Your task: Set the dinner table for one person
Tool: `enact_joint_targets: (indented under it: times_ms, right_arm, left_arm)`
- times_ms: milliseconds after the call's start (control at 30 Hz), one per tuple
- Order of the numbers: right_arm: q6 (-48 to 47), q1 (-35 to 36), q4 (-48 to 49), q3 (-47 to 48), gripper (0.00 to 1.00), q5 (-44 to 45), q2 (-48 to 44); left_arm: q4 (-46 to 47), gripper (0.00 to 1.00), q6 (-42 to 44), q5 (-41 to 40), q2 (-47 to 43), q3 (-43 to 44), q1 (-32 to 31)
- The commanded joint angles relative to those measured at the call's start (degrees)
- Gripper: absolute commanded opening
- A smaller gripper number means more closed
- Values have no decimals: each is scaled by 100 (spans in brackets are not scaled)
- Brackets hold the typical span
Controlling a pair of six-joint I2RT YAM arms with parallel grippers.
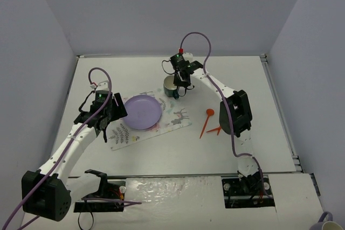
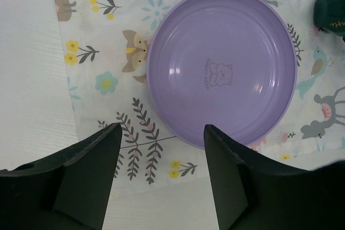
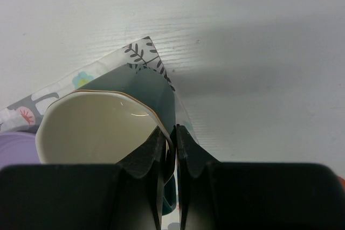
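Pinches dark mug (image 3: 97,127)'s rim tight in right gripper (image 3: 171,133), holds left gripper (image 2: 161,129) wide open, empty, above purple plate (image 2: 222,65).

A purple plate (image 2: 222,68) with a small bear print lies on the animal-printed placemat (image 2: 102,52) on the white dinner table (image 2: 27,79). The left gripper (image 2: 161,133) is spread wide, and the plate's near rim shows between its fingers (image 2: 91,171). A dark green mug (image 2: 331,9) peeks in top right.
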Motion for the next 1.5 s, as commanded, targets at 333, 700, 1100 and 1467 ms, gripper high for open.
enact_joint_targets:
  times_ms: [333, 700, 1100, 1467]
  right_arm:
    - [-257, 23, 425, 669, 57, 224, -795]
    - [891, 73, 509, -3591, 49, 1517, -3995]
    - [1472, -282, 845, -6360, 40, 209, -5043]
    - [1075, -267, 1460, -5980, 38, 48, -3665]
  left_arm:
    - [243, 59, 24, -68, 111, 248, 29]
    - [-30, 59, -40, 51, -101, 458, 20]
    - [395, 59, -372, 702, -317, 294, -33]
    - [174, 59, -293, 487, -344, 274, -42]
